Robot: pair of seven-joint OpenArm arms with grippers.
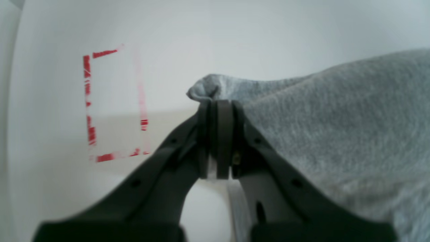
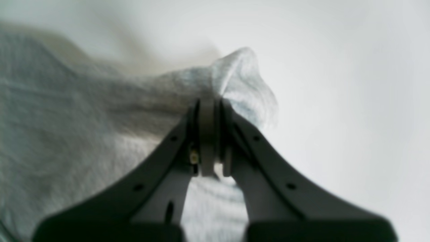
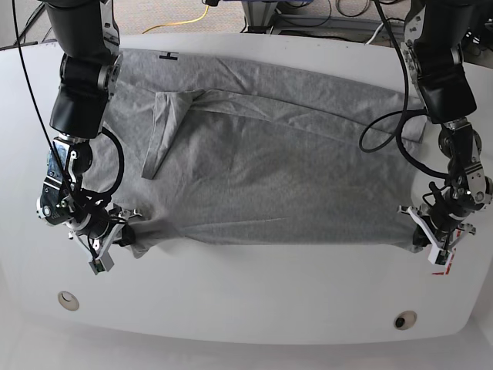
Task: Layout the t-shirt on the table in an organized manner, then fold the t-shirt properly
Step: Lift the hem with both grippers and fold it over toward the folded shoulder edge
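Note:
The heather-grey t-shirt point(image 3: 262, 162) lies spread wide across the white table point(image 3: 246, 301), with a folded flap near its upper left and wrinkles along its top. At the shirt's lower right corner in the base view, my left gripper point(image 3: 417, 230) is shut on the fabric. In the left wrist view the left gripper point(image 1: 216, 104) pinches a bunched edge of the t-shirt point(image 1: 336, 127). My right gripper point(image 3: 125, 235) holds the lower left corner. The right wrist view shows that gripper point(image 2: 208, 104) shut on a peaked fold of the t-shirt point(image 2: 84, 134).
A red tape rectangle point(image 1: 114, 104) marks the table beside the left gripper; in the base view the red tape point(image 3: 443, 267) shows just below it. Two round grommets point(image 3: 68, 299) point(image 3: 404, 318) sit near the front edge. Cables point(image 3: 323, 23) run behind the table.

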